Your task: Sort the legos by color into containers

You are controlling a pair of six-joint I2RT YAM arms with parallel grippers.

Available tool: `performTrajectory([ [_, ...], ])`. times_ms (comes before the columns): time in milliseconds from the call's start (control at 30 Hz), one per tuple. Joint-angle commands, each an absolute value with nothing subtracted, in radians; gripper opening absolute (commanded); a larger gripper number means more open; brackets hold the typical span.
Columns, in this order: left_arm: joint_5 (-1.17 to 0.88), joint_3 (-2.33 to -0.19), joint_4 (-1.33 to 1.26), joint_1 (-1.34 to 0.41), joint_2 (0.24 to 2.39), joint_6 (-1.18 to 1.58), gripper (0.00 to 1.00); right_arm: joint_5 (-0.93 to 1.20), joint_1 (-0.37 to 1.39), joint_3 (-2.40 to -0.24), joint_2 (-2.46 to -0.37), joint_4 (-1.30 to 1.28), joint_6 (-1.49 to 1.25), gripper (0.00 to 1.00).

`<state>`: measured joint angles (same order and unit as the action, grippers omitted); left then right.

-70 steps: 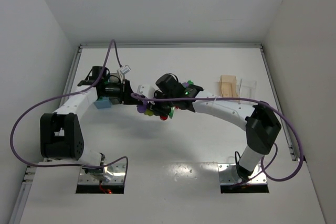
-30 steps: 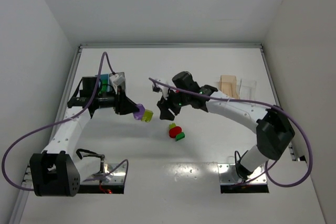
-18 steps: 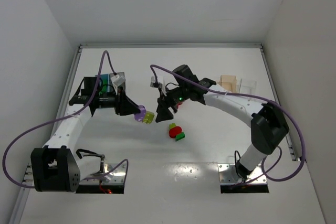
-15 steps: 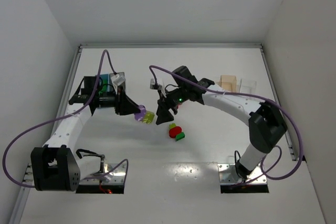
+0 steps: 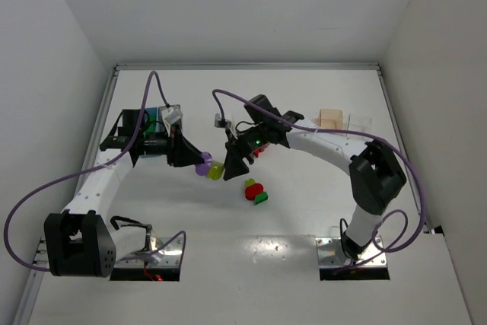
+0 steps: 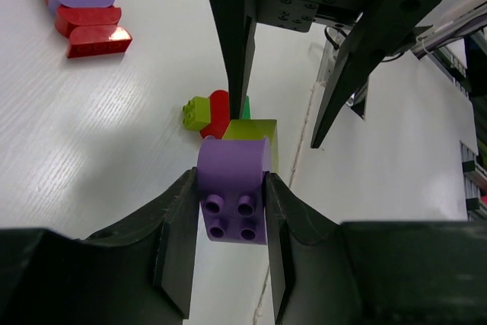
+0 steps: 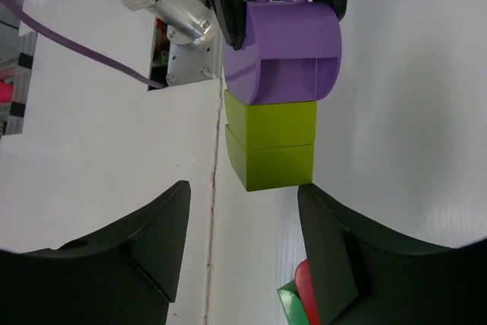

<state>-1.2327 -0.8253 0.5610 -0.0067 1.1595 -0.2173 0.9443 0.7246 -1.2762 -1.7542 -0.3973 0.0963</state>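
Now clamps left hand (image 6: 232,192) on purple lego (image 6: 232,165), lime lego (image 7: 270,146) stuck to it, above worktop (image 5: 304,211). Spreads right hand (image 7: 242,192) astride lime lego. Catches striped stack (image 6: 80,5) in left wrist view, mostly hidden from above.

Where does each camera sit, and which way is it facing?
Top external: above and behind the robot, looking down on the table; left arm and right arm show, bases nearest.
Left wrist: on the left arm, looking along the left gripper, shut on the purple lego, toward the right gripper.
Right wrist: on the right arm, looking between its open fingers at the lime lego joined to the purple one.
Shared: both wrist views show the purple lego, from opposite sides.
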Motion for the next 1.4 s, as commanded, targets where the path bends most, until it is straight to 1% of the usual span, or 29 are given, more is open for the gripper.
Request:
performTrajectory([
  [0, -1.289, -0.862, 0.56, -0.017, 1.157, -0.25, 0.05, 1.02, 0.726, -1.336, -1.769, -0.301, 0.051, 0.59],
  [200, -1.289, -0.853, 0.56, -0.017, 1.147, -0.25, 0.05, 1.02, 0.726, -1.345, -1.799, -0.235, -0.021, 0.59],
  [367, -1.289, -0.853, 0.56, -0.017, 1.138, -0.25, 0.05, 0.983, 0.726, -1.355, -1.799, -0.247, -0.021, 0.59],
  [733, -1.289, -0.853, 0.56, -0.017, 1.138, -0.25, 0.05, 0.888, 0.698, -1.345, -1.769, -0.359, 0.097, 0.59],
  [900, -1.289, -0.853, 0.56, -0.017, 1.138, -0.25, 0.05, 0.847, 0.678, -1.325, -1.738, -0.38, 0.13, 0.62],
  [1000, -1.289, -0.853, 0.56, -0.017, 1.138, -0.259, 0.05, 0.856, 0.669, -1.313, -1.729, -0.38, 0.13, 0.65],
  [1233, -1.289, -0.853, 0.56, -0.017, 1.147, -0.259, 0.05, 0.948, 0.669, -1.344, -1.74, -0.38, 0.121, 0.67],
  [1367, -1.279, -0.853, 0.56, -0.017, 1.147, -0.259, 0.05, 0.982, 0.687, -1.353, -1.749, -0.39, 0.121, 0.71],
])
